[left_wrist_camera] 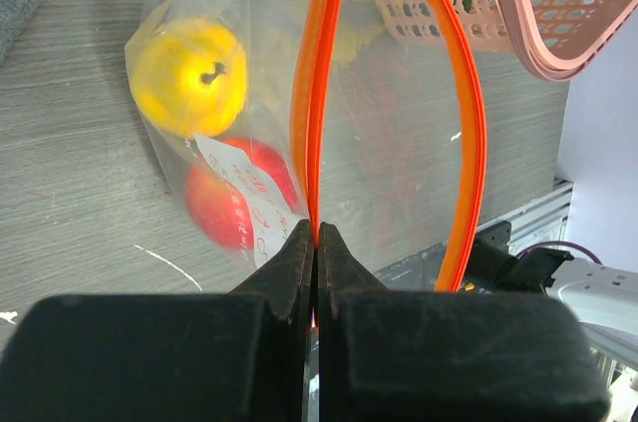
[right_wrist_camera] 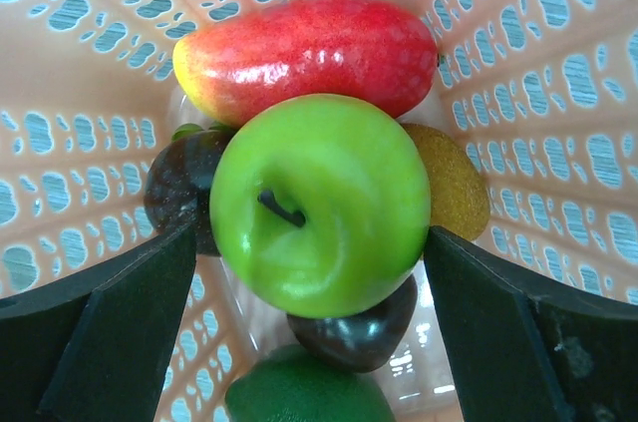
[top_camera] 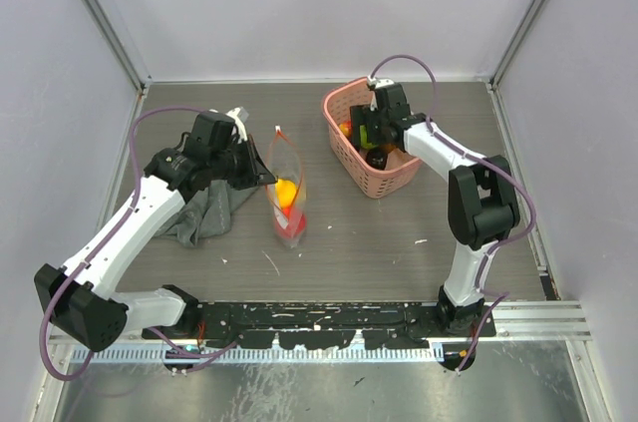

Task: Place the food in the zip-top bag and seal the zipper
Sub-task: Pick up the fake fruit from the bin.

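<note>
Pinches one lip of the zipper in the closed left pincer, holding the mouth of the zip-top bag agape at mid-bench for loading. Straddles a green apple in the pink basket, at the back just right of the middle, with right pincer spread.

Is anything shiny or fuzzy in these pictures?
Right wrist view: white glare on the green apple, and the right gripper beside it looks a bit fuzzy. Left wrist view: pale shine on the zip-top bag. Top view: sharp, soft shadows.
</note>
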Tool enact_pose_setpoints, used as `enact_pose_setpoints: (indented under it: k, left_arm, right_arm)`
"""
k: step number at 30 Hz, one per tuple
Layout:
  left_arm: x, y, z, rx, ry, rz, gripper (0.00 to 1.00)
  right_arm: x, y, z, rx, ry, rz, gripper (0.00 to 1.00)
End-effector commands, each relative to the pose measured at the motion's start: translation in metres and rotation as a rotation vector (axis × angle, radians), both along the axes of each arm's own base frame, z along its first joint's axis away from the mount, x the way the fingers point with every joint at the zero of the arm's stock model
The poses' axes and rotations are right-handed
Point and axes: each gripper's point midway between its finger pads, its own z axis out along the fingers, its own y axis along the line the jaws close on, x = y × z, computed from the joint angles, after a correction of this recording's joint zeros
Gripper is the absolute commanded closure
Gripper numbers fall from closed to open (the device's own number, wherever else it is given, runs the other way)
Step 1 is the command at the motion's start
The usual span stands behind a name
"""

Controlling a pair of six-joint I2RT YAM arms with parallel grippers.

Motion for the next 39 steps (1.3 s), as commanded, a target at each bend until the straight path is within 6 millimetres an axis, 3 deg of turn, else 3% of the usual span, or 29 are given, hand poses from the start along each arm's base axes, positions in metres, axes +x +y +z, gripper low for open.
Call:
enact_pose_setpoints:
  k: [1,13,21,27,31,39]
  left_arm:
    - [0.004,-0.002,0.02,-0.039,-0.072,-0.009,1.0]
    - [0.003,-0.003,0.018,-0.039,-0.066,-0.011,1.0]
    - [0.001,-0.002,0.018,-0.043,-0.064,-0.01,1.0]
    - [0.002,-0.002,0.022,-0.047,-0.073,-0.009,1.0]
    - [0.003,-0.004,0.025,-0.052,-0.076,-0.013,1.0]
    - [0.004,-0.005,0.027,-0.056,-0.078,-0.017,1.0]
  right_arm:
    - [0.028,0.007,0.024,0.014,-0.133,0.008,0.0]
    - [0.039,0.009,0.015,0.006,-0.18,0.019,0.01]
    - [0.037,0.006,0.017,0.003,-0.183,0.004,0.19]
    - [0.027,0.002,0.047,0.019,-0.227,0.002,0.32]
    - [0.017,0.0,0.073,0.032,-0.264,0.003,0.34]
    - [-0.005,0.0,0.106,0.058,-0.304,0.007,0.35]
